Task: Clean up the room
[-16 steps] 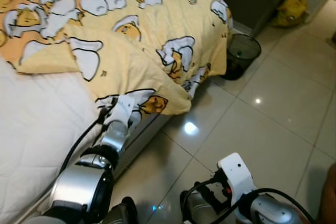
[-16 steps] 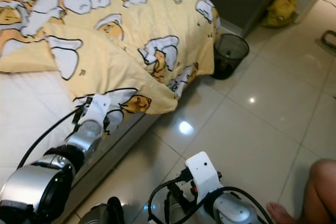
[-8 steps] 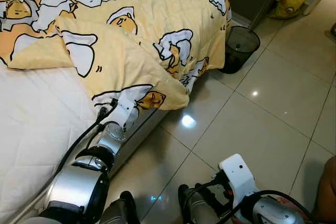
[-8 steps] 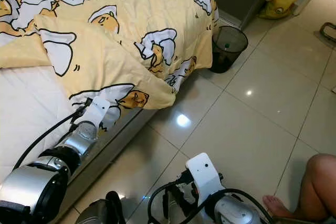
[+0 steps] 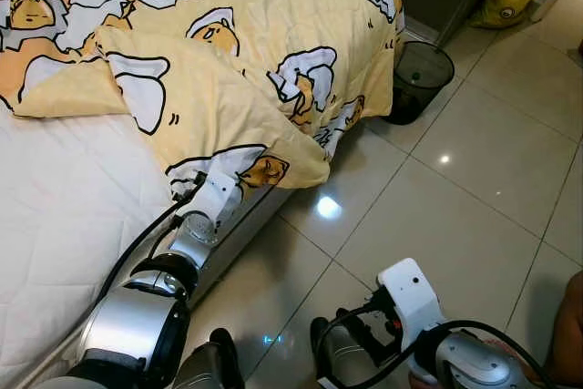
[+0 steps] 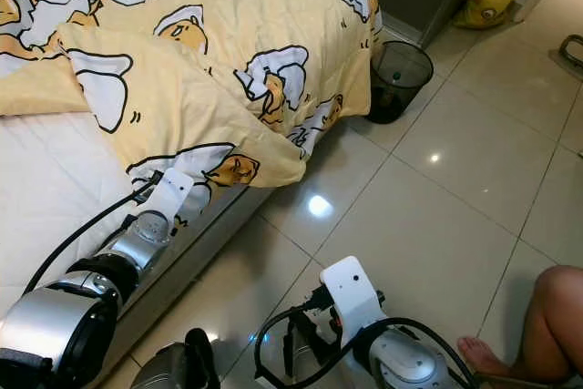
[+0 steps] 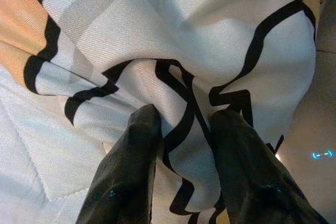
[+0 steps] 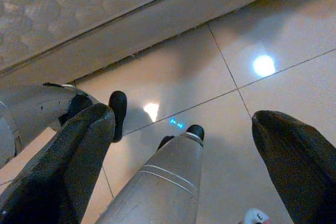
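At the bed's [image 5: 64, 225] edge, left gripper [image 7: 181, 129] fingers [image 7: 131, 166] clamped on blanket [image 5: 228, 107] corner; right gripper [image 8: 184, 145] spread wide over floor [image 5: 455, 207].

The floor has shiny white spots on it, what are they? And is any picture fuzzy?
Eye views: the spots are lamp glare on the glossy floor, sharp, no blur. Right wrist view: the same glare, and the fingers up close look soft. Left wrist view: the blanket is bright, its weave sharp.
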